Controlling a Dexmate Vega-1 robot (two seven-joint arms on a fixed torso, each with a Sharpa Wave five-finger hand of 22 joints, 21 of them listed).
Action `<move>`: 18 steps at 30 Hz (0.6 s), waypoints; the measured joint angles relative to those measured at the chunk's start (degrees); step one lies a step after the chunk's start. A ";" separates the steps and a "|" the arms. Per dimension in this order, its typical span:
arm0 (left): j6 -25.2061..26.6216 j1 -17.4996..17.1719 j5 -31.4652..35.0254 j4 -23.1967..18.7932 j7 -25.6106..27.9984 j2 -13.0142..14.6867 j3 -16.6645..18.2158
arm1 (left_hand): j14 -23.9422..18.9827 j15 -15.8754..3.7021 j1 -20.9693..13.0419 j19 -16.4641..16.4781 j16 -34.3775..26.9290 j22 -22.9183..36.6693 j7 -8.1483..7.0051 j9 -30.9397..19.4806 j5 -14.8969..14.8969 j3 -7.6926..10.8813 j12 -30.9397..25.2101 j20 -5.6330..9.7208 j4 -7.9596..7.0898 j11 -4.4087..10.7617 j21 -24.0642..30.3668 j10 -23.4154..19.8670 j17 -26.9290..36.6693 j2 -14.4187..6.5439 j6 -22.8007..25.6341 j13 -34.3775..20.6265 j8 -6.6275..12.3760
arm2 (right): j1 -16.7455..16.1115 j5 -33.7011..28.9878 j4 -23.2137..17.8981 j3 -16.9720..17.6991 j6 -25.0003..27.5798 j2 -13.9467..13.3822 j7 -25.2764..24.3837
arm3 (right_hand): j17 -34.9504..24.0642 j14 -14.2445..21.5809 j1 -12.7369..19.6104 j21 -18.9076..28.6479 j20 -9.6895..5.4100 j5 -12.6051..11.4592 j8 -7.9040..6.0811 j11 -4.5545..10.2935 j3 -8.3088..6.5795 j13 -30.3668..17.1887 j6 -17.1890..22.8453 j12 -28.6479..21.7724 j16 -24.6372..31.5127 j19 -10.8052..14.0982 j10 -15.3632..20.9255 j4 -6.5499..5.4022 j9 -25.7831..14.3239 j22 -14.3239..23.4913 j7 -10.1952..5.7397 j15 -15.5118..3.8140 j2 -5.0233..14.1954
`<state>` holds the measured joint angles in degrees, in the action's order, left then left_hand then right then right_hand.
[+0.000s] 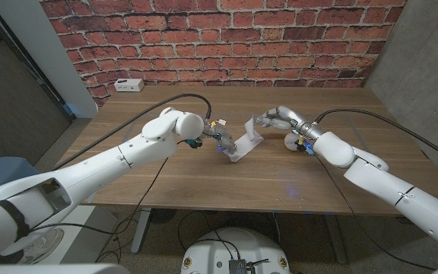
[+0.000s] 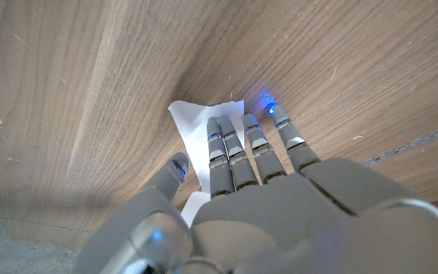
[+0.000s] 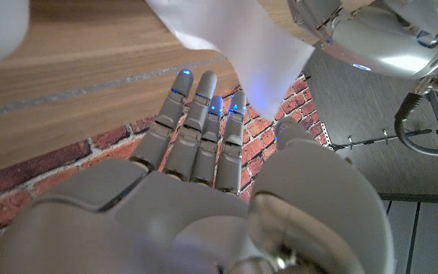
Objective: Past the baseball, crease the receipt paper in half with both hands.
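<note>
The receipt paper (image 1: 243, 144) sits near the middle of the wooden table (image 1: 280, 186), well clear of every edge. Its lower end lies on the tabletop; its upper end is raised off the wood and tilts toward the robot's right.

Left hand (image 1: 217, 139): at the paper's lower end. In the left wrist view the left hand's fingers (image 2: 234, 152) lie straight and side by side on the paper (image 2: 196, 125), pressing it to the wood, with the thumb at the strip's other edge. Nothing is enclosed in the hand; it holds the paper down by pressure.

Right hand (image 1: 274, 119): at the paper's raised end. In the right wrist view the fingers (image 3: 204, 129) are extended and close together, tips touching or just beside the white paper (image 3: 238, 49). Whether the thumb pinches the sheet cannot be told from the pictures.

Baseball (image 1: 290, 142): a white ball on the table just beside the right wrist, on the near side of the right hand, partly hidden by the arm.

A small white box (image 1: 128, 85) stands at the table's far left corner, against the brick wall (image 1: 226, 38).
</note>
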<state>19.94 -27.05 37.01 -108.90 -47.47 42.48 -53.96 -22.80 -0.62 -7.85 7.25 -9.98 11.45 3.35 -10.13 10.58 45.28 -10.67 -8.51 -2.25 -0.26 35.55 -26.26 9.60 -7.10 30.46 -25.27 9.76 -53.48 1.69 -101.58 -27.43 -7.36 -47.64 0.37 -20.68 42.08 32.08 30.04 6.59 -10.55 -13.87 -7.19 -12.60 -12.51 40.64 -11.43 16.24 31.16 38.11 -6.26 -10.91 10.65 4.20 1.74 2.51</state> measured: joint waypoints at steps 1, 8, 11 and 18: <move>0.14 0.00 0.12 0.00 0.00 -0.05 -0.08 | 0.00 0.00 0.00 0.00 0.00 0.00 -0.09 0.00 0.00 0.00 0.60 0.00 0.00 0.14 0.00 0.22 0.00 0.00 -0.11 -5.53 0.00 | 0.22 1.60 0.62 -0.08 -0.68 0.07 1.36 | 0.19 -0.49 -1.61 -0.40 0.31 -0.08 0.56 -0.33 0.98 0.01 -0.50 0.00 -0.46 -0.60 -0.33 -0.58 0.00 0.00 0.10 0.34 -0.66; 0.52 0.03 0.53 -0.21 0.01 -0.21 -0.35 | 0.00 0.00 0.00 0.00 -0.01 0.00 -0.08 0.15 0.00 0.23 0.03 0.00 0.23 0.10 0.00 0.91 -0.01 0.00 -0.11 -18.69 0.21 | 0.87 7.04 2.98 -0.34 -3.43 0.15 6.11 | 0.92 -1.07 -7.08 -0.83 0.67 -0.71 2.01 -0.73 3.41 0.27 -2.33 -0.56 -1.00 -0.49 0.68 -2.57 0.00 0.00 0.06 0.93 -0.33; 0.72 -0.07 0.75 -0.99 0.00 -0.10 -0.44 | 0.23 0.49 0.01 0.00 -0.01 0.00 -0.87 0.09 0.00 0.23 0.01 0.00 0.23 -0.61 0.00 1.62 0.04 0.01 0.06 -18.67 0.23 | 1.01 8.37 3.53 -0.44 -4.51 0.15 7.53 | 1.77 -0.24 -9.77 -0.54 0.07 -1.15 2.16 0.17 3.19 0.54 -1.98 -1.59 -1.00 1.20 4.18 -2.92 -0.01 0.00 -0.37 0.41 2.35; 1.38 -1.50 2.33 -3.49 1.44 0.98 0.45 | -0.93 2.37 0.98 -0.52 -0.67 0.01 -2.32 -0.26 -0.22 0.23 -1.29 -0.10 0.23 -2.71 0.00 -0.89 0.18 0.54 3.06 13.46 1.35 | 1.80 8.14 4.93 -1.19 -6.05 -0.39 8.75 | 5.34 -2.69 -7.15 -1.54 -1.11 -1.59 2.16 1.45 -2.60 1.28 0.65 -0.84 -3.95 0.94 7.19 -0.22 0.26 -0.27 -0.87 -1.02 8.52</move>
<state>21.32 -28.55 39.34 -112.38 -46.03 43.45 -53.52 -23.73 1.74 -6.87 6.73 -10.65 11.46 1.04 -10.39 10.36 45.51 -11.96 -8.60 -2.01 -2.96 35.55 -27.15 9.78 -6.56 33.52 -11.81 11.11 -51.68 9.83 -96.65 -28.63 -13.41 -48.03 9.13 -15.33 39.39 24.93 28.50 5.49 -12.14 -11.71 -5.74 -15.20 -11.24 41.29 -12.28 12.30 32.11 45.30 -6.49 -10.65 10.38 3.34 0.72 11.03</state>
